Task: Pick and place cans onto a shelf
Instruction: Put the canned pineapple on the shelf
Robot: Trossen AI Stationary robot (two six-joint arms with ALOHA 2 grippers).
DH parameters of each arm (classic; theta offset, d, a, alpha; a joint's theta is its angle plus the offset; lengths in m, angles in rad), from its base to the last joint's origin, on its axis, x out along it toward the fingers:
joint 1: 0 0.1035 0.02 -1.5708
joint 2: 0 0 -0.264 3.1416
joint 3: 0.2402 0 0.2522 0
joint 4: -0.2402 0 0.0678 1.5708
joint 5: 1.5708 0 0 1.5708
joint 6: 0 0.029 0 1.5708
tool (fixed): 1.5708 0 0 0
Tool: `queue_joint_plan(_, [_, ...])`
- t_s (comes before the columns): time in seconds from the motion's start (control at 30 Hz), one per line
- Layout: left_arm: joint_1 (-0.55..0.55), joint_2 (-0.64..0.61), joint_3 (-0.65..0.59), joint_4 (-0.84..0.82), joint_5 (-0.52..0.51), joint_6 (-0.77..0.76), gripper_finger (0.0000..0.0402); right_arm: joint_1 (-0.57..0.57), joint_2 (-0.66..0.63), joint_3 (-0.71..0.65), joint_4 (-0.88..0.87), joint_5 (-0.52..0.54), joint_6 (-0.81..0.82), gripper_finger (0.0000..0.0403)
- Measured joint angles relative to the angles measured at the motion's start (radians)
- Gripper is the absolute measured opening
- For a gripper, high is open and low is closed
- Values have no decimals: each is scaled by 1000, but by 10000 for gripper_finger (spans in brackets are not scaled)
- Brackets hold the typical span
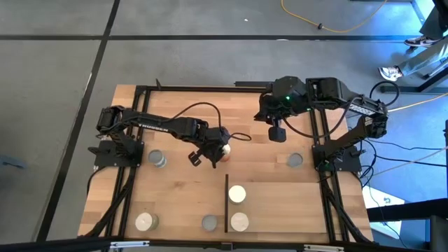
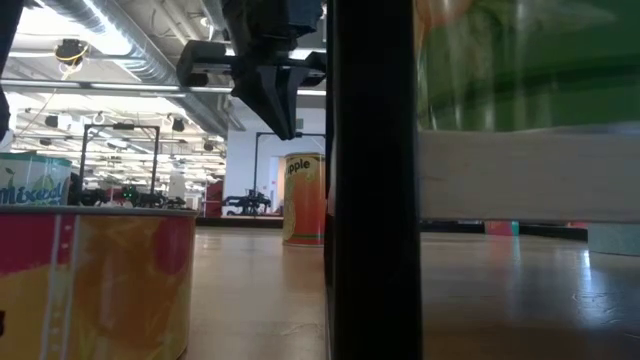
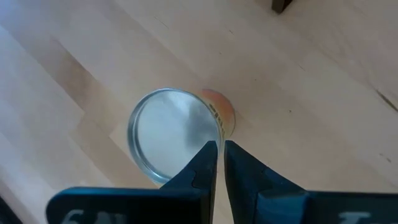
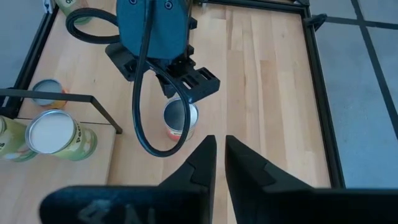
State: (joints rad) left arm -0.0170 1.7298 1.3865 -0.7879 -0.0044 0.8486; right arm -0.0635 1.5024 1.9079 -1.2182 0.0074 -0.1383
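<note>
Can under left pincer, nearly closed, empty; right pincer likewise.

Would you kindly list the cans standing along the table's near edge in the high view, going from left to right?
Cream-topped round can → grey-silver-topped round can → thin black strip at the edge of the light-wood shelf panel → white-topped round can standing on that shelf.
</note>
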Motion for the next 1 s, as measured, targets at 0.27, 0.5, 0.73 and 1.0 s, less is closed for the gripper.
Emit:
queue_joint_plan(0.27, [2,0,-47,74,0,24,23,0,0,0,0,0,-4,37])
queue_joint_plan(0.5, [2,0,-58,81,-4,26,20,0,0,0,0,0,-5,37])
queue_joint_plan(0.73, [7,0,-58,79,2,26,20,0,0,0,0,0,-5,37])
queue_joint_plan(1.0, [33,16,-58,80,53,26,20,0,1,0,2,0,-2,37])
